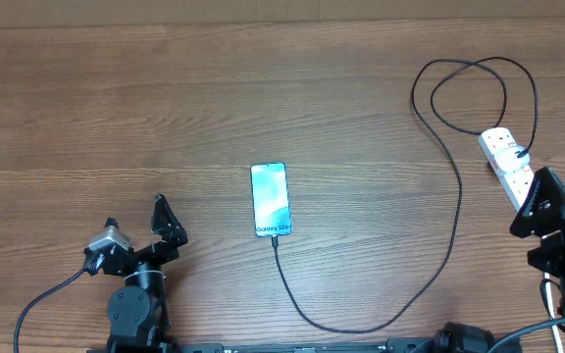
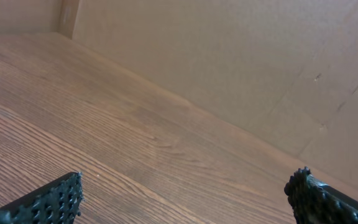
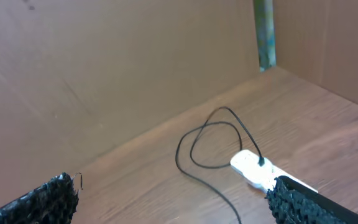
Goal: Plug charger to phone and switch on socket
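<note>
The wooden table (image 1: 165,98) fills the overhead view, and plain brown wall panels (image 2: 229,62) stand along its far side in both wrist views.

The left arm sits at the near left edge. The left gripper (image 1: 168,222) has its jaws spread wide, with only bare tabletop between the studded black fingers (image 2: 55,199). It holds nothing and is well apart from every task item.

The right arm sits at the near right edge. The right gripper (image 1: 542,201) is likewise wide open and empty. From above it overlaps the near end of the white power strip (image 1: 506,162). In the right wrist view one of its fingers (image 3: 297,199) covers that same end, but it is well above the strip and does not touch it.

The power strip lies at an angle near the table's right edge. The thin black charger cable (image 1: 456,206) rises from an outlet on it and loops towards the far right corner. It then runs down the table, curves along the near edge and climbs to the phone.

The Galaxy phone (image 1: 270,200) lies flat near the table's centre with its light-blue screen lit. The small black plug (image 1: 275,236) meets the phone's near short edge, though how fully it is seated cannot be told. The strip's switches are too small to read.
</note>
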